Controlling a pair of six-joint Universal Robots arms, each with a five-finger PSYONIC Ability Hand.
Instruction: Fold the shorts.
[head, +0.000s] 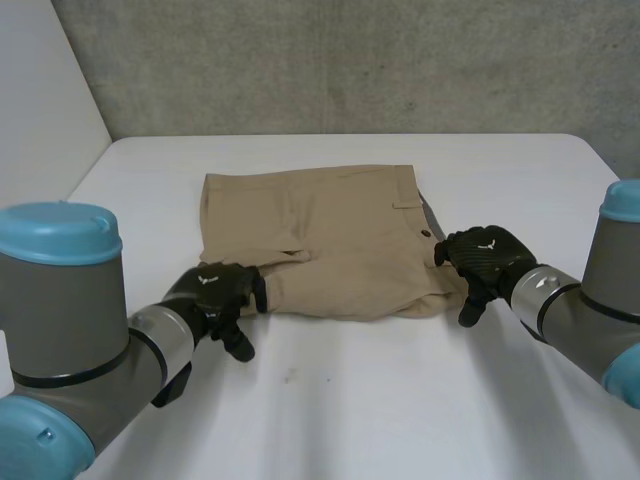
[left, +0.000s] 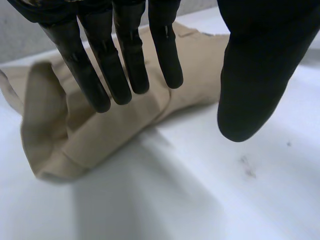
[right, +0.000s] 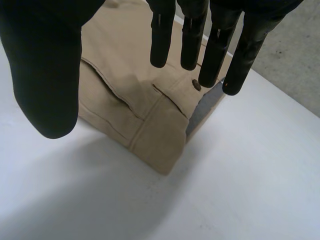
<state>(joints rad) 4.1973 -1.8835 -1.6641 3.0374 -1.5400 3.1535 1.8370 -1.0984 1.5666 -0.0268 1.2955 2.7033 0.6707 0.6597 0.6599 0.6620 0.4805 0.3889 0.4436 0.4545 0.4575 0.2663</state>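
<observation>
Tan shorts (head: 330, 240) lie folded on the white table (head: 400, 400), with a button and pocket flap on their right side. My left hand (head: 215, 300) hovers at the shorts' near left corner, open, fingers straight above the cloth (left: 75, 135) and thumb apart, holding nothing. At the near right corner my right hand (head: 485, 262) is open too. Its fingers (right: 215, 45) hang straight over the waistband button (right: 197, 85), and the thumb stands off to the side above the folded corner (right: 155, 145).
The table's far edge meets a grey wall (head: 350, 60). A small dark speck (head: 290, 377) marks the tabletop in front of the shorts. Bare table lies in front of and beside the shorts.
</observation>
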